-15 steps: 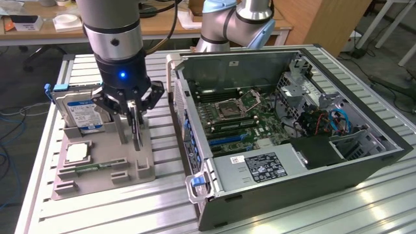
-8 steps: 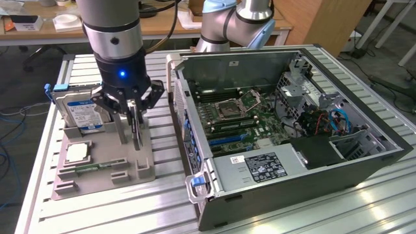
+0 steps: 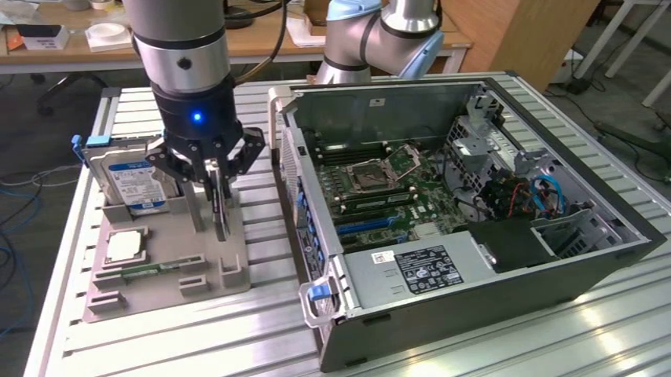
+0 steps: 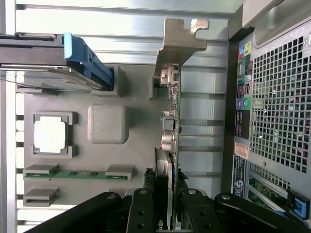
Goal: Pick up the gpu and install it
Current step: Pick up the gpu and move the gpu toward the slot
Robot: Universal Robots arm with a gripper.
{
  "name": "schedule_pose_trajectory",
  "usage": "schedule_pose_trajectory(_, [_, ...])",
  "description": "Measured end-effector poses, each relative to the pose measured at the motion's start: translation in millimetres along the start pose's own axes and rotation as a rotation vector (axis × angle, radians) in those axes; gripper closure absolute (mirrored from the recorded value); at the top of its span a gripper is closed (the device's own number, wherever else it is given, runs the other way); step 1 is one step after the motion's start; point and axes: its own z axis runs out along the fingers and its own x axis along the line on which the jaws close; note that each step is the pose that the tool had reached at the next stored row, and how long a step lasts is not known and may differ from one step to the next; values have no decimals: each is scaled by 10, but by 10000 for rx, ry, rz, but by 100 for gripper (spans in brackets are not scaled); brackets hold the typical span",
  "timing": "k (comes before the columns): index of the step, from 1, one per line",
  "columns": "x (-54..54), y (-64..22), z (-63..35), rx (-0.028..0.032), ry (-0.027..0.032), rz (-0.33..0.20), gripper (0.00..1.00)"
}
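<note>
- Our pincer point(image 3: 215, 179) point(image 4: 168, 213) stands over the gpu point(image 3: 219, 214) point(image 4: 174, 127). Its fingers point(image 4: 142, 209) sit on either face of the card and seem to be pinching it.
- The gpu hangs on edge above the grey holder point(image 3: 157, 283) point(image 4: 141, 127), with its silver bracket point(image 4: 181, 41) at the far end from the pincer.
- We judge the card light and stiff but fragile. The flat faces near the fan block make the safest hold, away from the bare connector edge and the ports.
- The holder carries a hard drive point(image 3: 131, 184) point(image 4: 48, 58) upright in a slot, a processor chip point(image 3: 126, 245) point(image 4: 50, 135) in a square pocket, and a memory stick point(image 3: 141, 272) point(image 4: 73, 173) lying in a narrow groove.
- Just beside the holder on the desk point(image 3: 210, 339), the computer case point(image 3: 587, 263) lies open, showing the motherboard point(image 3: 388, 188) and a power supply point(image 3: 419, 267).
</note>
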Motion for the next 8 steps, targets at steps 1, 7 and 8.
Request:
schedule_pose_trajectory(1, [0,0,-1,0,-1,0,73])
schedule_pose_trajectory(7, [0,1,-24,0,1,0,73])
schedule_pose_trajectory(8, [-1,1,-36,0,0,0,73])
